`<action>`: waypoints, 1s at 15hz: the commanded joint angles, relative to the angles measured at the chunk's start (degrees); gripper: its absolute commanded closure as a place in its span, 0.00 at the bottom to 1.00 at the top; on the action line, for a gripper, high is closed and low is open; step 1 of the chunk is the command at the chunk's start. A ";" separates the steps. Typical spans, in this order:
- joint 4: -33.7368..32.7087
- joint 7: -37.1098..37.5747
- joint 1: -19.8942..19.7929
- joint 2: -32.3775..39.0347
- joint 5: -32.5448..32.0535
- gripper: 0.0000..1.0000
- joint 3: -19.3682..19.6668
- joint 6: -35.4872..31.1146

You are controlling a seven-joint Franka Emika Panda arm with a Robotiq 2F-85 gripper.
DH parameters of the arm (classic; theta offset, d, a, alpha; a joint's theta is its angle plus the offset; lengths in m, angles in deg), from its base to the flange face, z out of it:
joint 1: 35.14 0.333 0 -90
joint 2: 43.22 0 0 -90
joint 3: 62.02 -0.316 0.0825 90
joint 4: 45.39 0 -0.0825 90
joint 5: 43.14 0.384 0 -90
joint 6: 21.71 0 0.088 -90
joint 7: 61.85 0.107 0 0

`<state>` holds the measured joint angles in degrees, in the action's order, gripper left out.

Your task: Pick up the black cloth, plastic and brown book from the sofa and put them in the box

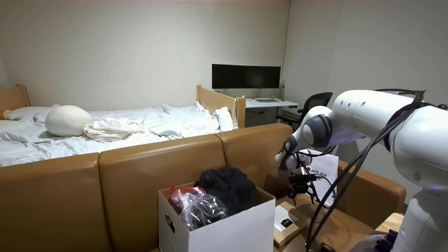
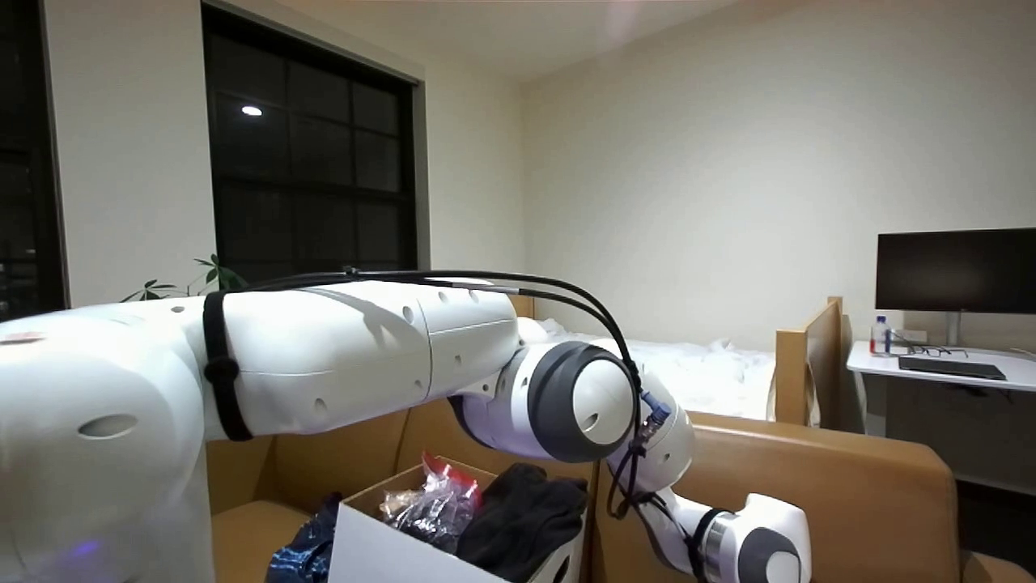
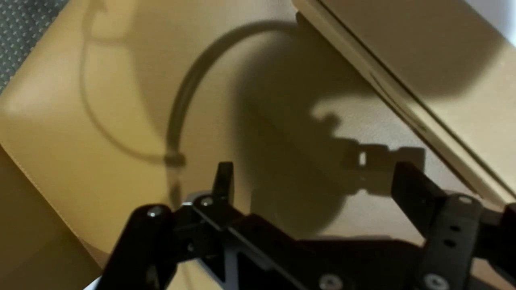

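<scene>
In the box (image 1: 232,232), part-hidden cloth (image 1: 229,189)

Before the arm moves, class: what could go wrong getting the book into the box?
In the wrist view the book lies to one side of the open hand, so closing here would likely miss it. The cloth bulges up out of the box, so the book might slide off it.

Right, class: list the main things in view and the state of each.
White cardboard box: open
Soft black cloth: bunched, in the box
Glossy clear plastic wrapper: crumpled, in the box
Brown rectangular book: flat on the tan leather sofa
Black two-fingered gripper: open, empty
Wide black monitor: dark
White bedsheets: rumpled
</scene>
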<state>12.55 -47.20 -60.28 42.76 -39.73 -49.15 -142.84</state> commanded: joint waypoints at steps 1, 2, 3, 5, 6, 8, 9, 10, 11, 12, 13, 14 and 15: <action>0.64 -7.05 1.66 0.03 -3.00 0.00 -1.42 0.77; 0.28 -8.62 2.27 0.06 -3.65 0.00 -1.86 0.40; -0.08 -10.18 2.84 0.06 -4.19 0.00 -2.28 0.28; -0.56 -12.69 4.02 0.04 -5.11 0.00 -2.97 0.34; -0.75 -14.50 4.30 0.03 -5.46 0.00 -3.51 0.23; 0.61 -20.17 4.32 -1.01 -5.87 0.00 -4.98 -0.87; 1.37 -22.65 4.30 -1.43 -5.99 0.00 -5.43 -1.51; 2.03 -25.35 4.05 -1.76 -5.97 0.00 -5.86 -2.19; 2.42 -28.14 3.92 -1.88 -6.16 0.00 -5.95 -2.67; 3.12 -31.05 3.58 -2.25 -6.00 0.00 -6.35 -3.65; 4.01 -34.03 3.25 -2.77 -5.95 0.00 -6.73 -4.51; 4.97 -36.89 2.94 -3.28 -5.93 0.00 -7.11 -5.51; 6.14 -39.80 2.64 -3.84 -6.05 0.00 -7.40 -6.52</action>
<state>12.91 -79.13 -56.41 42.08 -45.52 -53.59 -146.33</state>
